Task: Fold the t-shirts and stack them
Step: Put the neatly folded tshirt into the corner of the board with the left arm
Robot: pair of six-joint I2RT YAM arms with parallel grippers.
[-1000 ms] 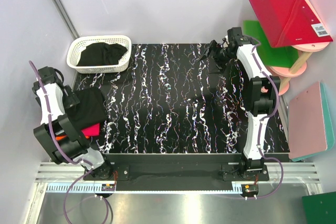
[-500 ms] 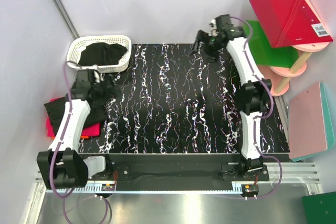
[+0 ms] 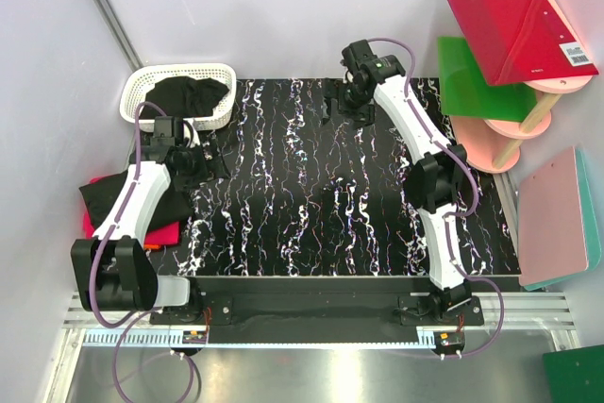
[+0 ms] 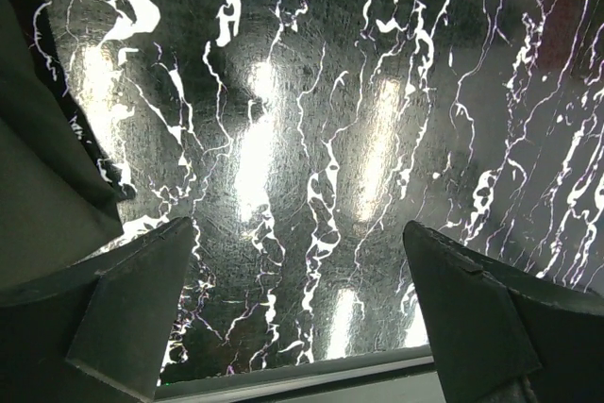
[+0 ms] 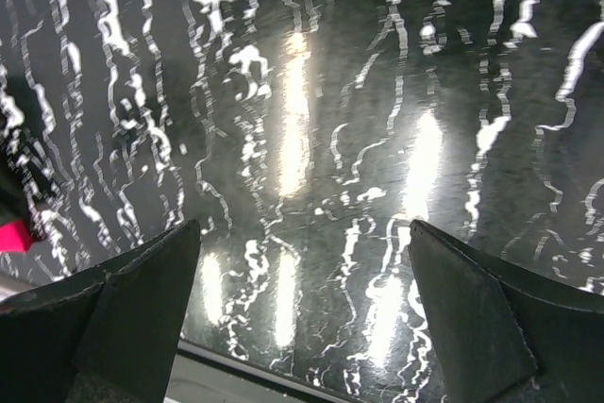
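With my left gripper [image 4: 297,233] and right gripper [image 5: 302,233] both wide and empty over the table [image 3: 311,214], I judged the black t-shirt [image 3: 184,96] in the basket [image 3: 179,124] light, floppy, best pinched at a raised fold.

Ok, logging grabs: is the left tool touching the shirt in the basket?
Apart. Top view: left tool over the table, gap before the basket and shirt.

White basket [image 3: 225,99] (far left), red board [image 3: 519,35]
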